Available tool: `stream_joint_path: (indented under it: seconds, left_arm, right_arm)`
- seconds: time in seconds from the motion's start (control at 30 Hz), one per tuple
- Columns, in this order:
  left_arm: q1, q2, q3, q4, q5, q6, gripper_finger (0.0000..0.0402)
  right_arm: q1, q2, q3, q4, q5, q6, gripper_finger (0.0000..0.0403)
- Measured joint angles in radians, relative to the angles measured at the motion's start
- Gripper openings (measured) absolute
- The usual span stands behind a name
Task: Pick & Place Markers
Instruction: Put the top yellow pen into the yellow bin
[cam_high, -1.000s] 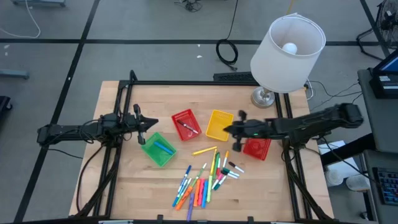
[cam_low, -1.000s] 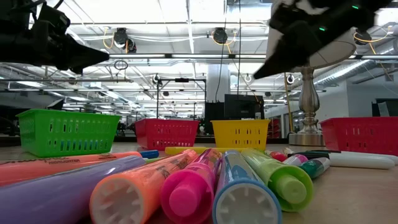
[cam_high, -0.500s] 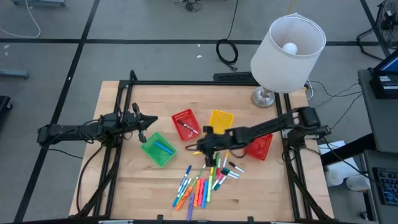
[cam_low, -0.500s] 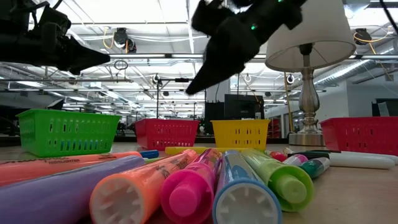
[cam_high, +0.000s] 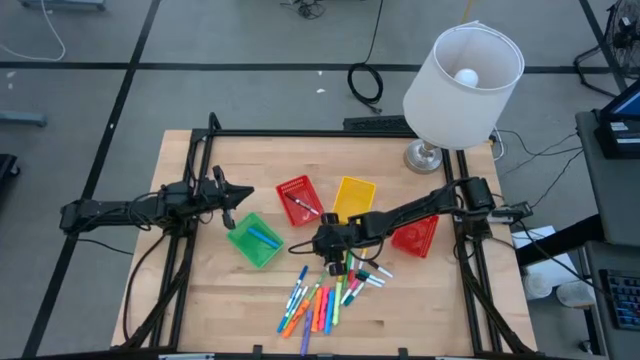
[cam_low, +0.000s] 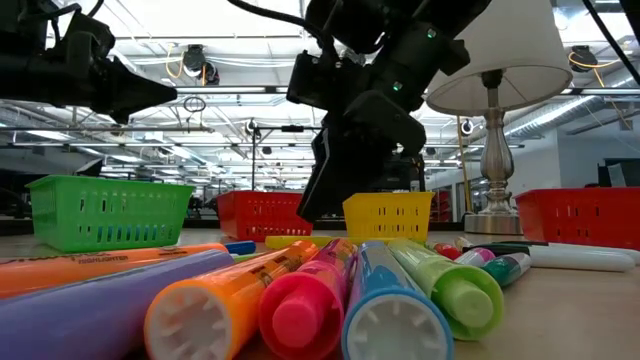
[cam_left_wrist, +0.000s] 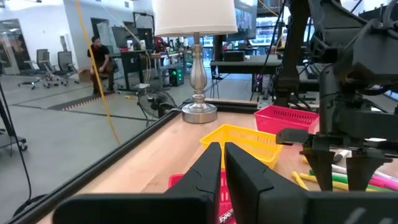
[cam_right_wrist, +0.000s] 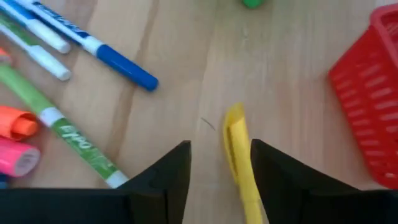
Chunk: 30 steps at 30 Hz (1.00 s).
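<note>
A wooden desk (cam_high: 200, 300) stands in a large workshop, under a white lamp (cam_high: 463, 75). A yellow marker (cam_right_wrist: 241, 167) lies flat on the wood between the right gripper's (cam_right_wrist: 219, 163) parted fingers, not clamped. Other markers (cam_high: 320, 298) lie scattered just beyond them, with red (cam_high: 297, 200), yellow (cam_high: 352, 199) and green baskets (cam_high: 254, 241) near. The left gripper (cam_high: 245, 195) hovers beside the green basket, fingers nearly together, holding nothing.

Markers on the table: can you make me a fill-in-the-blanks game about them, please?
1. The marker lying on the table between the right gripper's open fingers is ___.
2. The green basket has a ___ marker in it.
3. The lamp at the table's corner has a ___ shade.

Missing words: yellow, blue, white.
</note>
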Motion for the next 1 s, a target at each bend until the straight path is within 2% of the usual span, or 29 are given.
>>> stream_joint_path:
  seconds: [0.13, 0.67, 1.0]
  left_arm:
    - [0.000, 0.000, 0.000, -0.001, 0.000, -0.020, 0.0031]
    - [0.000, 0.000, 0.000, -0.009, 0.000, -0.013, 0.0031]
    - [0.001, 0.000, 0.000, -0.009, 0.000, -0.004, 0.0031]
  right_arm:
    - [-0.002, 0.000, 0.000, -0.017, 0.040, -0.027, 0.0155]
    - [-0.026, 0.035, -0.002, -0.027, 0.039, -0.059, 0.0123]
    - [-0.033, 0.095, 0.004, 0.017, -0.009, -0.082, 0.0105]
